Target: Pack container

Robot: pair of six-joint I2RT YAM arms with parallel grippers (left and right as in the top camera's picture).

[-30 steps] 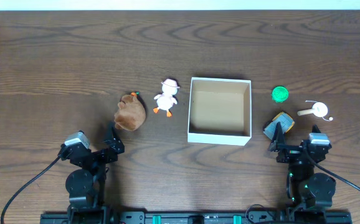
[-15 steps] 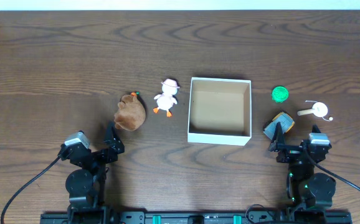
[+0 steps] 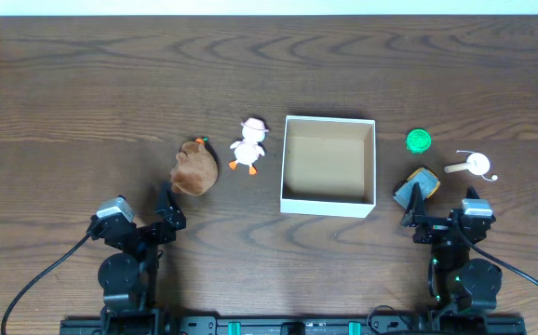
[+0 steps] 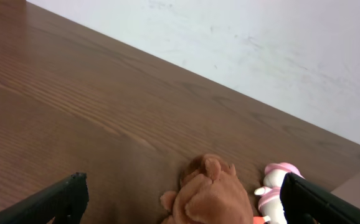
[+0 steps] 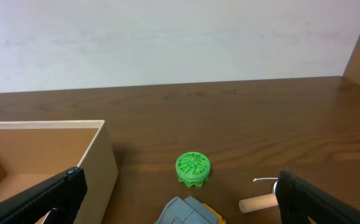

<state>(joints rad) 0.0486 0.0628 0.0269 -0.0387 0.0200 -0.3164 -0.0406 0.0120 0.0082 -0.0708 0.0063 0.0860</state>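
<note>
Ahead of the left jaws, spread wide and empty, the brown toy (image 4: 208, 194) is lined up, likely for picking; the right jaws are spread too, near the container (image 3: 329, 205).

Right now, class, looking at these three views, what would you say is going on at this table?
Nothing is being handled yet. Both arms sit at the near edge, the left gripper and right gripper open and empty. The container stands in the middle with nothing inside. A brown plush and a white duck toy lie to its left; a green disc, a blue-and-yellow object and a small white wooden-handled piece lie to its right.
</note>
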